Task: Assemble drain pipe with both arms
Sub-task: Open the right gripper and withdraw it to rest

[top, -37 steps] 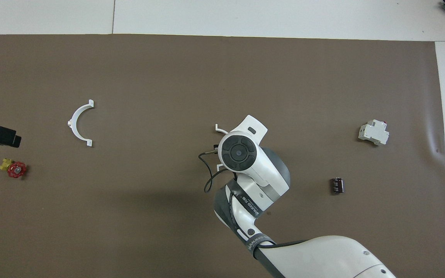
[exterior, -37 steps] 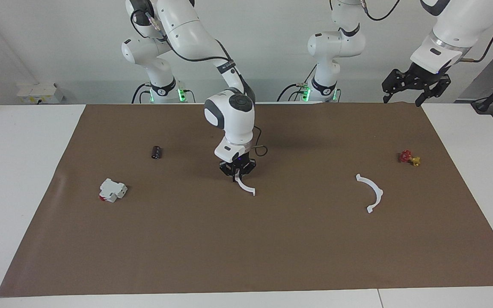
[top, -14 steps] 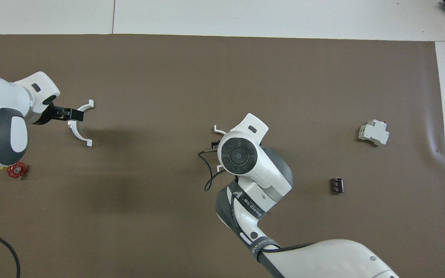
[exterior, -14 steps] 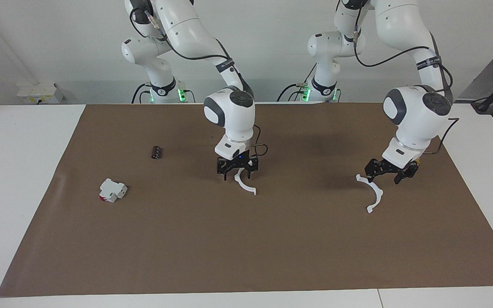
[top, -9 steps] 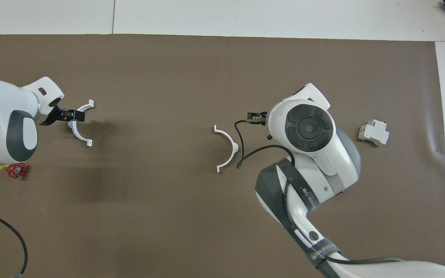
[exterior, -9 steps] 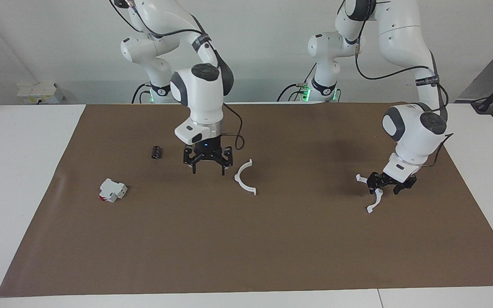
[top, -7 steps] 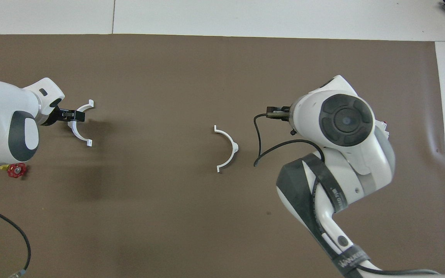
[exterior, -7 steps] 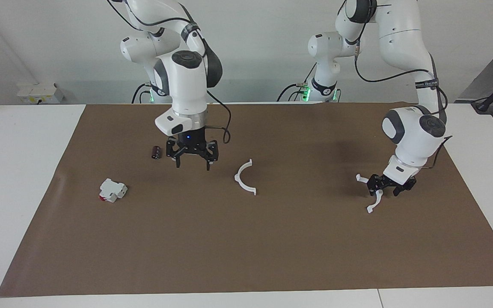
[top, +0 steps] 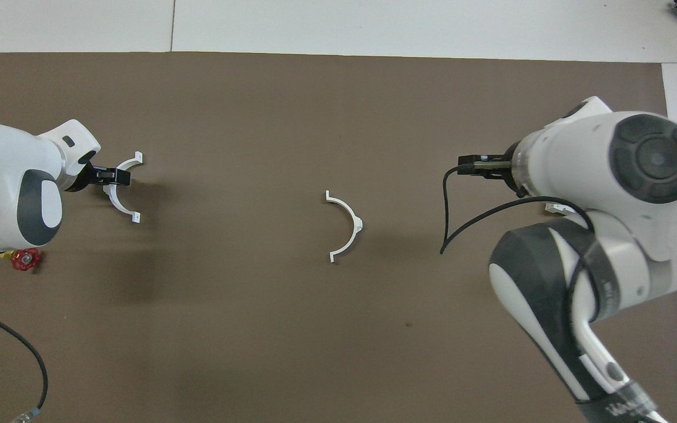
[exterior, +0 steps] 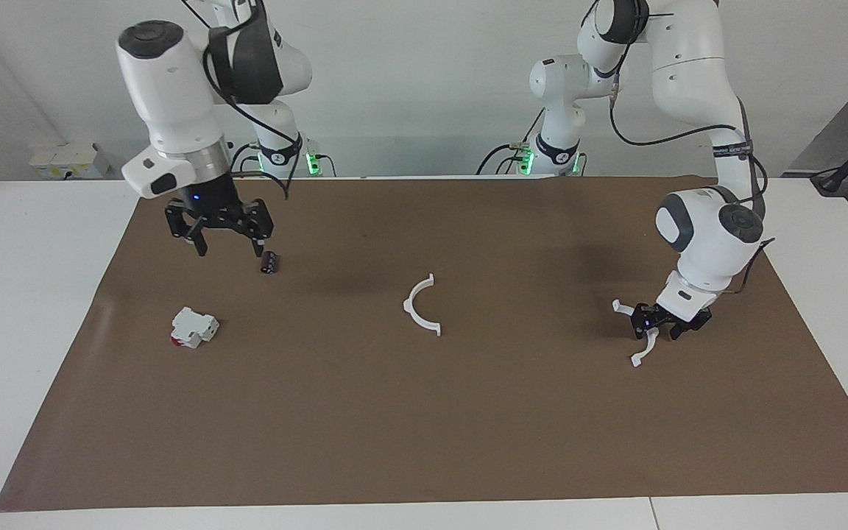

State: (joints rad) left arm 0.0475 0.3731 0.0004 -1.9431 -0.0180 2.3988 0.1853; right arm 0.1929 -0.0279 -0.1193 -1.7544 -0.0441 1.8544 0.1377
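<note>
Facing view: nearest the robots, the right gripper [exterior: 221, 237] hangs in the air with its fingers [exterior: 202, 243] spread open and empty. It is over the brown mat [exterior: 468, 427] at the right arm's end, just beside a small dark cylinder [exterior: 269, 263] that lies under it.

Farther out, at mid-table, one half of the drain pipe lies flat on the mat and untouched: the middle arc [exterior: 418, 308]. It is well apart from both grippers, and no arm is over it.

At about the same depth, toward the left arm's end, the left gripper [exterior: 661, 324] is down at the mat on the other half, the end arc [exterior: 641, 350], near the middle of its curve. It sits astride the arc. Whether it has already closed on it I cannot tell, and the arc is not yet lifted.

Farthest out, at the right arm's end, sits a white block [exterior: 193, 327], which is not part of the job.

The next move turns on how the two arcs face each other. In the overhead view, each arc's two tips line up near-to-far and the open sides face one another. The end arc [top: 120, 202] opens toward the right arm's end, and the middle arc [top: 347, 226] opens toward the left arm's. The left arm looks best placed to carry its half straight sideways along the table, without turning it.
</note>
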